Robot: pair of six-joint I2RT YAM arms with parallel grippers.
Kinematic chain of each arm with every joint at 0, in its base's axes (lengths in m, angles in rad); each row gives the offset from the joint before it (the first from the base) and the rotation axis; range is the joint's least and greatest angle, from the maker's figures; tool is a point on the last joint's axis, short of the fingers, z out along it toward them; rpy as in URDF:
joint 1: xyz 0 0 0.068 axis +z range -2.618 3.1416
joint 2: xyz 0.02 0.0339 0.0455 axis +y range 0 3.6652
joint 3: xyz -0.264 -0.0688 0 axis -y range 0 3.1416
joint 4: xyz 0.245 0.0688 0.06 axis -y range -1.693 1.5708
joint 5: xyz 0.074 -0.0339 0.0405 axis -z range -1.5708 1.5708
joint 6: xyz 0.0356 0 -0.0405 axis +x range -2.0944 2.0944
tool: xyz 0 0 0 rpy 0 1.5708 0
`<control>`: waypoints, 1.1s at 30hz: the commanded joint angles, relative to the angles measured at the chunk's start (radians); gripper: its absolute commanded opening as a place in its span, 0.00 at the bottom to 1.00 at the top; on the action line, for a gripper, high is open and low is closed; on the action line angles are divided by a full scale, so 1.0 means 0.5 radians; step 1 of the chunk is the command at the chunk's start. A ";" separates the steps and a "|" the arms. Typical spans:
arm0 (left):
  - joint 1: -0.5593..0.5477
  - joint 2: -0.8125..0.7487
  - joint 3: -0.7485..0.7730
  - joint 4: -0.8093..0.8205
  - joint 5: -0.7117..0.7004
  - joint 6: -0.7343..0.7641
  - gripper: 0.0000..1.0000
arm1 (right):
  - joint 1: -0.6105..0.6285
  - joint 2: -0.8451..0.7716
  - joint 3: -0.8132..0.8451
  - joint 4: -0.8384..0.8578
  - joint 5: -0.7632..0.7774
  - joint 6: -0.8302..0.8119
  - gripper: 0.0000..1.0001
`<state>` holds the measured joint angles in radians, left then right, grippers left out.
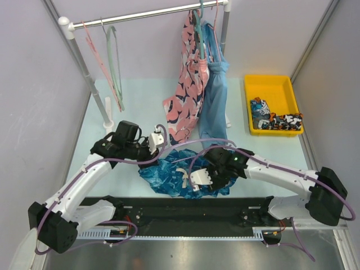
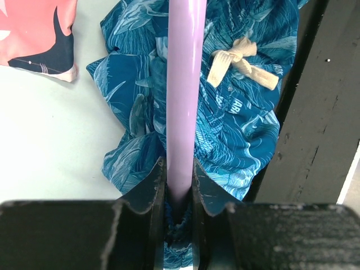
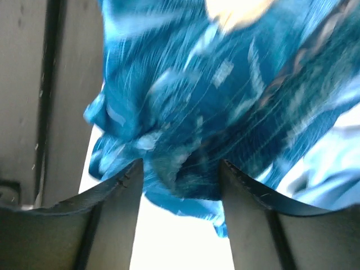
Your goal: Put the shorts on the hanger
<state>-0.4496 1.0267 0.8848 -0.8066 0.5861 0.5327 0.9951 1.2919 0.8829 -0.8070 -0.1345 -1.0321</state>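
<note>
The right gripper (image 3: pixel 180 174) is closing on the shorts. A thick fold of the blue printed cloth sits between the two fingers, and the jaws stand partly apart, not yet clamped on that bunch. This view is blurred, but the fold can be seen lying in the heap, with bright bare surface showing under the fingertips.

The left gripper (image 2: pixel 180 174) has its jaws almost closed on the hanger (image 2: pixel 183 84). The lilac bar is pinched between the fingers and runs straight out from them, across the crumpled shorts lying below and beyond. Right of the bar and farther out, the drawstring (image 2: pixel 239 59) lies in a pale bow on the cloth. Left of the bar, at the far corner, is the hem of the pink garment (image 2: pixel 34 34). To the right of the jaws runs a black strip (image 2: pixel 315 112).

From above, the two grippers are near each other over the heap of shorts, which rests on the table (image 1: pixel 140 95) close to its near edge. The left one is at the heap's far left edge and the right one on its right part. Beyond both jaws, the pink garment and a blue garment (image 1: pixel 216 95) hang from a rail (image 1: pixel 146 15). A green hanger (image 1: pixel 115 62) and a pink hanger (image 1: pixel 95 48) hang beyond the left jaws. A yellow tray (image 1: pixel 247 107) sits well off to the right of the right jaws.
</note>
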 commanded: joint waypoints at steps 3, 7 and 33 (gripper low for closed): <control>0.077 -0.026 0.028 0.049 0.138 0.051 0.00 | -0.192 -0.270 -0.103 -0.227 0.054 -0.209 0.47; 0.101 0.005 0.031 0.049 0.162 0.073 0.00 | -0.419 -0.313 -0.170 -0.242 -0.001 -0.350 0.38; 0.586 -0.118 0.194 -0.500 0.712 0.670 0.00 | -1.879 -0.964 -0.533 -0.187 -0.995 -1.206 0.00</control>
<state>-0.1993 0.9924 0.9230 -0.9714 0.9890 0.7353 0.2035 0.8078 0.6361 -0.8284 -0.6582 -1.5242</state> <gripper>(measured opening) 0.199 0.009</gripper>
